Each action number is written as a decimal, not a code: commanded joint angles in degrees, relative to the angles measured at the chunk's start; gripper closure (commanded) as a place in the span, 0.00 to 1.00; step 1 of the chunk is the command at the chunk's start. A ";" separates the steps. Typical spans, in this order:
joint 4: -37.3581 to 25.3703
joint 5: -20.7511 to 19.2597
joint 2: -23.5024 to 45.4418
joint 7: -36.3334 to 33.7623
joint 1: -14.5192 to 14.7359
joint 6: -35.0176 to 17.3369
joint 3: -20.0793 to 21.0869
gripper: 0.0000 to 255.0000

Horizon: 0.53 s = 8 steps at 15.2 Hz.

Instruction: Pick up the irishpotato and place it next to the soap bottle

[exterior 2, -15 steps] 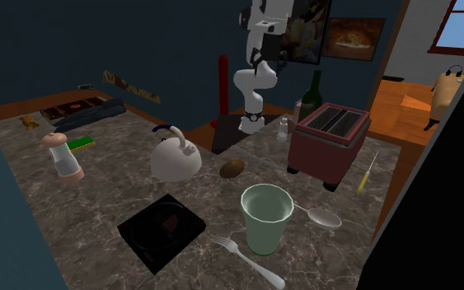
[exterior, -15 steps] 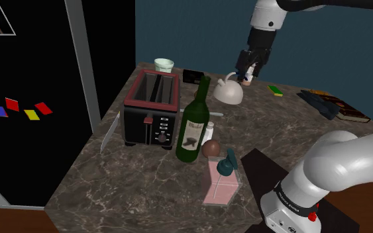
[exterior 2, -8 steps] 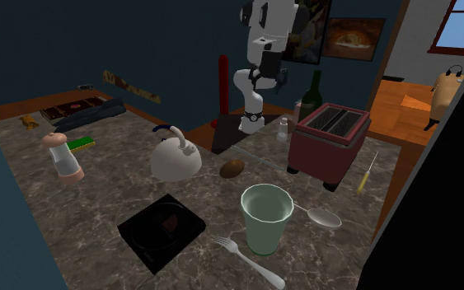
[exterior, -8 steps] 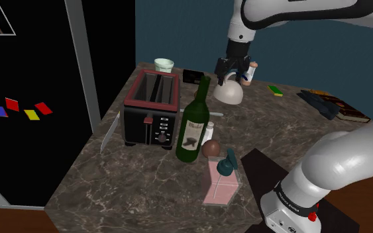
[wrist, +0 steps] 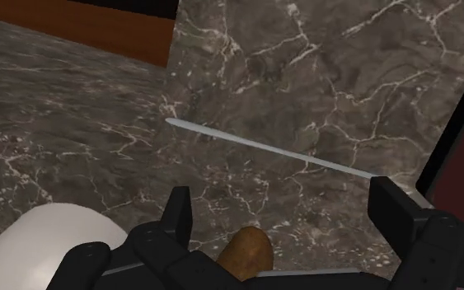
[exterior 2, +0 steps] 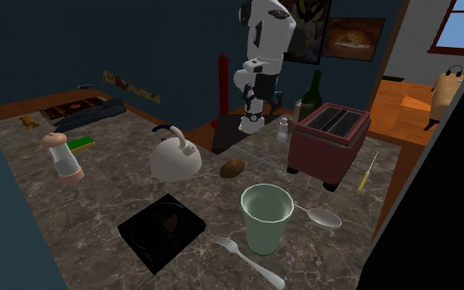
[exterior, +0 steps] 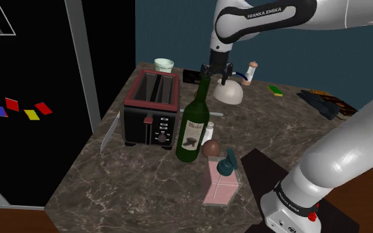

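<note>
In the shoulder view the gripper point(exterior: 216, 75) hangs over the far part of the tabletop point(exterior: 132, 175), between the toaster point(exterior: 152, 106) and the white kettle point(exterior: 231, 96). The neck of the wine bottle point(exterior: 193, 132) covers the patch beneath it. The pink soap bottle point(exterior: 219, 184) stands near the front edge, well apart from there.

In the second exterior view the irishpotato point(exterior 2: 232, 168) lies on the tabletop just beside the kettle, between it and the toaster, with the gripper well above it.

In the wrist view the fingers stand wide apart and hold nothing. The irishpotato sits low between them, nearer one finger and partly cut off by the gripper's body. The descent would likely go best if the gripper first centres over the irishpotato, then lowers straight, keeping the kettle-side finger clear of the kettle. A thin pale rod point(wrist: 263, 148) lying beyond is hard to identify.
</note>
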<state>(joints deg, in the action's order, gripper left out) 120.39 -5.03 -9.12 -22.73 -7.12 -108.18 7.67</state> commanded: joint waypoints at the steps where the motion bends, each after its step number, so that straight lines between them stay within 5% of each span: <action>1: -3.20 -0.84 4.70 -2.61 -0.54 -1.32 0.01 0.00; 8: -14.11 -3.34 19.23 -9.89 -1.85 -4.36 -1.59 0.00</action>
<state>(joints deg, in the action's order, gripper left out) 108.14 -8.02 7.86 -31.43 -8.87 -112.23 6.32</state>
